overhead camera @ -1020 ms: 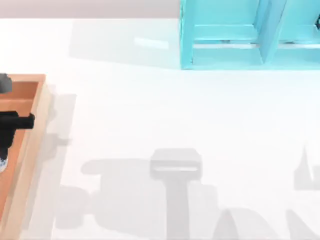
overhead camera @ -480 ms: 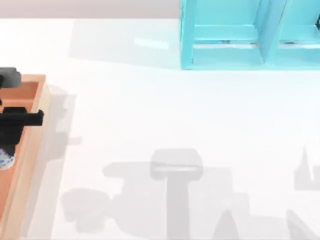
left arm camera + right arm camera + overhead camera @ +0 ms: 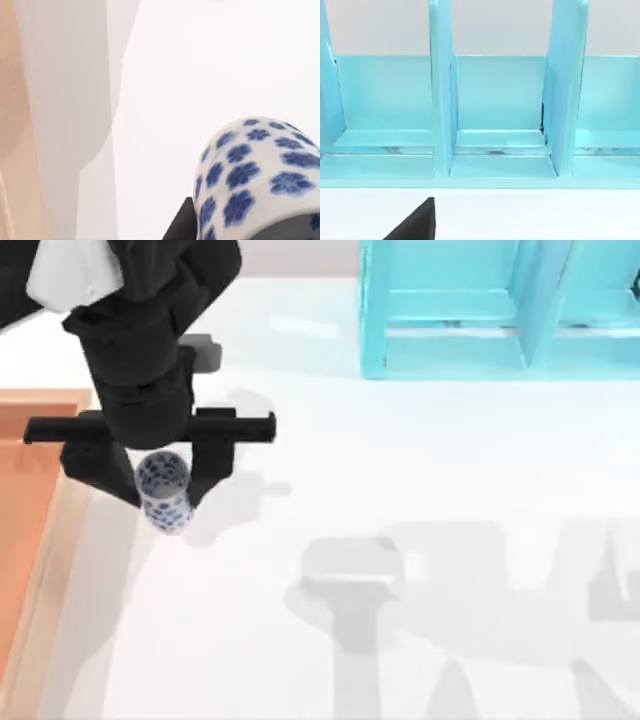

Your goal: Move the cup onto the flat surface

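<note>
The cup (image 3: 163, 490), white with blue flowers, hangs between the black fingers of my left gripper (image 3: 160, 478), which is shut on it. It is held above the flat surface (image 3: 420, 480), the white tabletop, just right of the wooden tray (image 3: 30, 490). Its shadow falls on the table beside it. In the left wrist view the cup (image 3: 255, 175) is close up, with one dark finger (image 3: 182, 222) against its side and white table beyond. A black part of my right gripper (image 3: 417, 222) shows in front of the shelf.
The orange-brown tray's rim (image 3: 10, 125) runs along the table's left side. A turquoise shelf unit (image 3: 500, 310) stands at the back right, and its compartments (image 3: 500, 115) face the right wrist camera. Grey shadows lie across the front of the table.
My left arm has swung right, from over the tray to over the white tabletop, carrying the cup with it. The shadows on the table have shifted right too.
</note>
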